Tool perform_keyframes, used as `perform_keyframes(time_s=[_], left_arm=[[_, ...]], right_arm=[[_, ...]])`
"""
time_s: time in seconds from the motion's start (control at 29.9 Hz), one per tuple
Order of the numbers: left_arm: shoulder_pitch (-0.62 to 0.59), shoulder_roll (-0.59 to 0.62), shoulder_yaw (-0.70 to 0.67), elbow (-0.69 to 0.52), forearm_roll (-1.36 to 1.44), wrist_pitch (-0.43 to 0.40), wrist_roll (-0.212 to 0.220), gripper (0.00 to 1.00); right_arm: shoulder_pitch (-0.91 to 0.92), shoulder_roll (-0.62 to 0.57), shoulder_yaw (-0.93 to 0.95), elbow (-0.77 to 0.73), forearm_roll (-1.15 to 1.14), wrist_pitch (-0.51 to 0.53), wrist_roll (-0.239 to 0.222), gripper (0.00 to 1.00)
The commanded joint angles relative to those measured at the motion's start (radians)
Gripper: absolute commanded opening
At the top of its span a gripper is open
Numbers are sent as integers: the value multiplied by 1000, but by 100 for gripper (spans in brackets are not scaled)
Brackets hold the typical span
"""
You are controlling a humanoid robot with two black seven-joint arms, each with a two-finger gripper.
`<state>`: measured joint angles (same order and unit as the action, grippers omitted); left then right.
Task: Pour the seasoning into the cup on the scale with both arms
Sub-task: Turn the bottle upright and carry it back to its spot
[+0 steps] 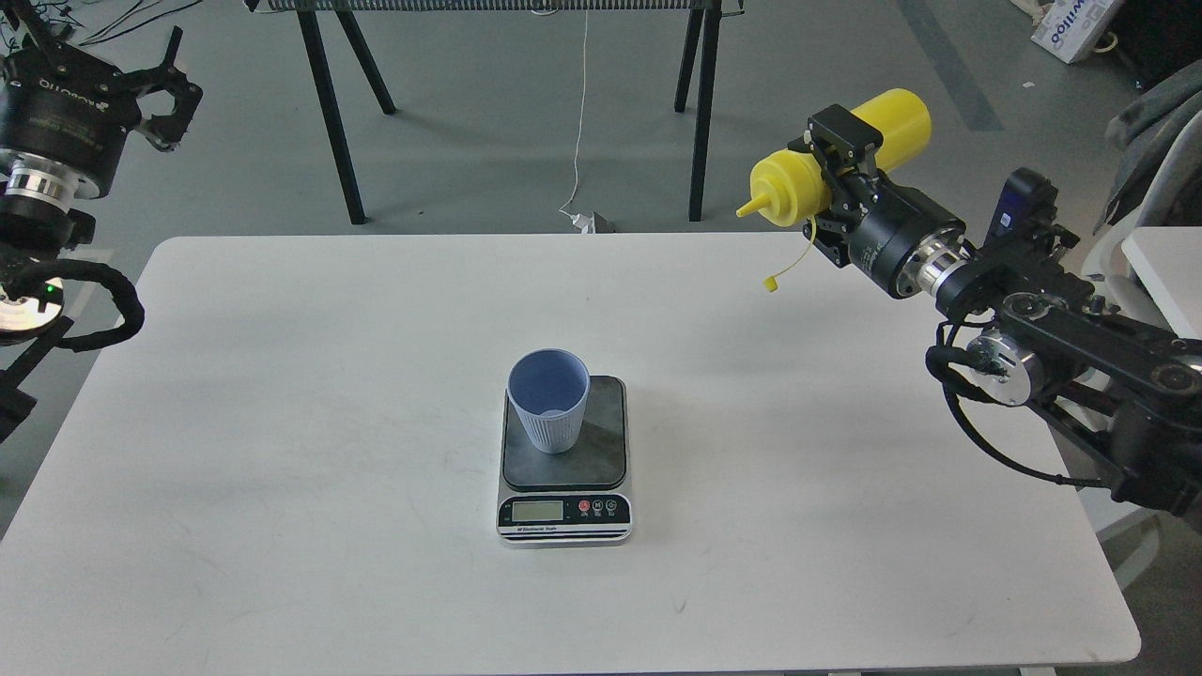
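Note:
The light blue ribbed cup (549,399) stands upright on the dark platform of the scale (596,441) in the middle of the white table (282,422). My right gripper (840,155) is shut on the yellow seasoning bottle (883,131) and holds it nearly sideways in the air, high and to the right of the cup. The nozzle points left and the tethered cap (773,284) hangs open below it. My left gripper (174,89) is open and empty, raised beyond the table's far left corner.
Black stand legs (324,113) rise beyond the table's far edge, with a white cable (580,122) hanging between them. A cardboard box (1071,28) lies on the floor at the far right.

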<state>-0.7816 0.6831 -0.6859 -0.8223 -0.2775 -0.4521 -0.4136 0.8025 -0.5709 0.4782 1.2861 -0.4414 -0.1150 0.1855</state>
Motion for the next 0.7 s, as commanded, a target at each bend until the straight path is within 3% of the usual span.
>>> perform_keyframes(time_s=[0.0,0.2,0.53,0.67], left_arm=[[5,-1,5,0,0,0,1,100],[12,1,5,0,0,-2,2,100],[18,-1,5,2,0,0,1,100],[18,-1,5,2,1,0,2,100]], right_arm=[[-162,-4,138,64,85,14,-1,41],[-351,8,312,73,410,196,-1,41],[-635,42,362,70,778,599,25,40],[-742,75,364,64,889,604,54,40]])
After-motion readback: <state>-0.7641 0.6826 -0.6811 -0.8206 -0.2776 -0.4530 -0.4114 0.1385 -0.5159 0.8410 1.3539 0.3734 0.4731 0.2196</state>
